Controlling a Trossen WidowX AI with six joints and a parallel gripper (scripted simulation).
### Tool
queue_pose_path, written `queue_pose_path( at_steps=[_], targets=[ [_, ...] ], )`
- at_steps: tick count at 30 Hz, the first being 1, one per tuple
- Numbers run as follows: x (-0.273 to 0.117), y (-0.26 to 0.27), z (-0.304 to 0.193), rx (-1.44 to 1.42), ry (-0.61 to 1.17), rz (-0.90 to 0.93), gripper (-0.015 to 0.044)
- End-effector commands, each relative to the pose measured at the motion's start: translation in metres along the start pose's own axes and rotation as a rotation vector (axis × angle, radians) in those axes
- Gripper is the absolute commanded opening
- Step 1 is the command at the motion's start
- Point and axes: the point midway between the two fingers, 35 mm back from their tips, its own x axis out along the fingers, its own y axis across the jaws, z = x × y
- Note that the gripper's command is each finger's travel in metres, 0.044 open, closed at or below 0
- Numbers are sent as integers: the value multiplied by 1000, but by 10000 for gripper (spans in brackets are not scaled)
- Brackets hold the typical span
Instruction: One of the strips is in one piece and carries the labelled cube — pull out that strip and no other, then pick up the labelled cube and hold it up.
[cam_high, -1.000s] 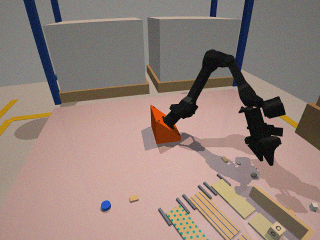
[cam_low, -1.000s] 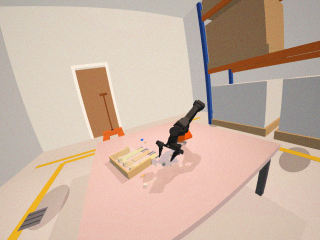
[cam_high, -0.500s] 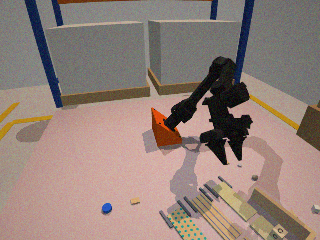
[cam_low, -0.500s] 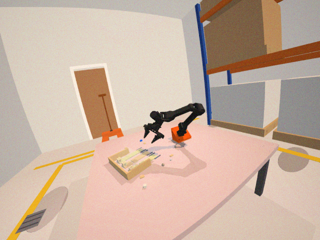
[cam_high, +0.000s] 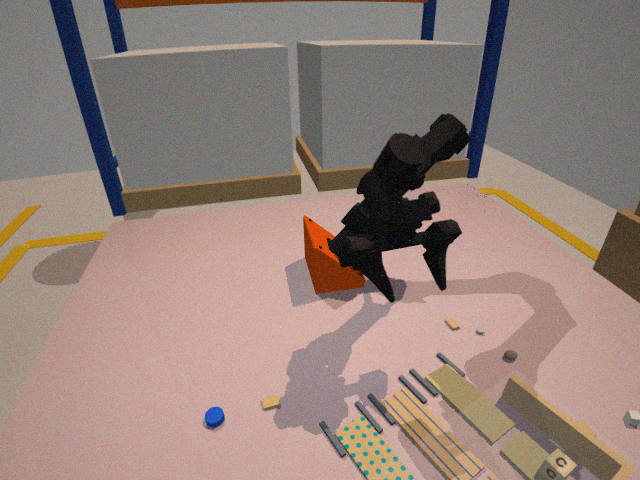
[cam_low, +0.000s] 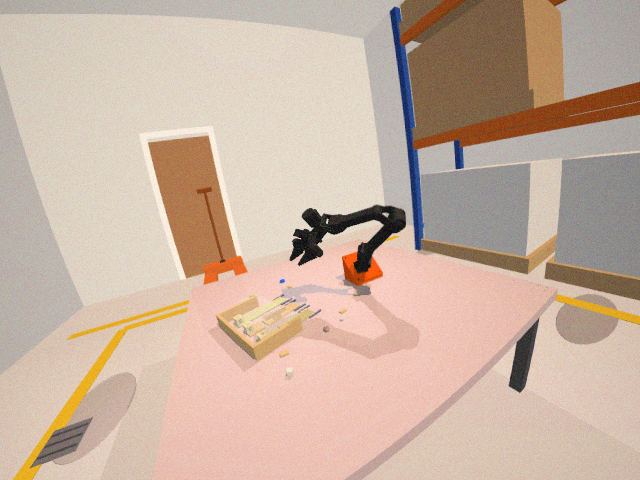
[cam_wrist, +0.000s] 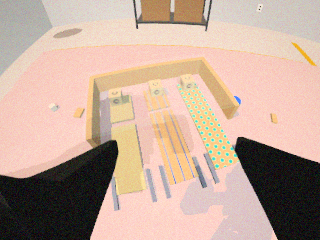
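The top view sits above the table (cam_high: 155, 310), looking obliquely down toward the grey crates and blue racking posts. The exterior view stands well back off a table corner, facing the door. The wrist view looks past the end effector (cam_wrist: 174, 200) down onto the wooden tray (cam_wrist: 160, 70). All three views share the tray and its strips.

In the wrist view three strips lie side by side inside the open tray (cam_wrist: 212, 86): the split strip (cam_wrist: 127, 154) left, the lined strip (cam_wrist: 171, 143) middle, the dotted strip (cam_wrist: 207, 127) right. Each carries a cube at its end toward the tray's back wall. The gripper (cam_wrist: 175, 210) hangs above the table (cam_low: 413, 330), before the tray's open side, with its base (cam_low: 361, 271) behind it.
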Motion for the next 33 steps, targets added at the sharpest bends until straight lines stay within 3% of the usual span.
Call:
queue_pose_path(
  at_steps=[1, 15, 29, 33],
  targets=[
    [0, -2, 0, 14, 1, 0, 374],
    [74, -59, 25, -84, 400, -40, 6],
    [142, -103, -19, -228, 886, 105, 0],
    [145, -107, -29, -243, 938, 134, 0]
  ],
)
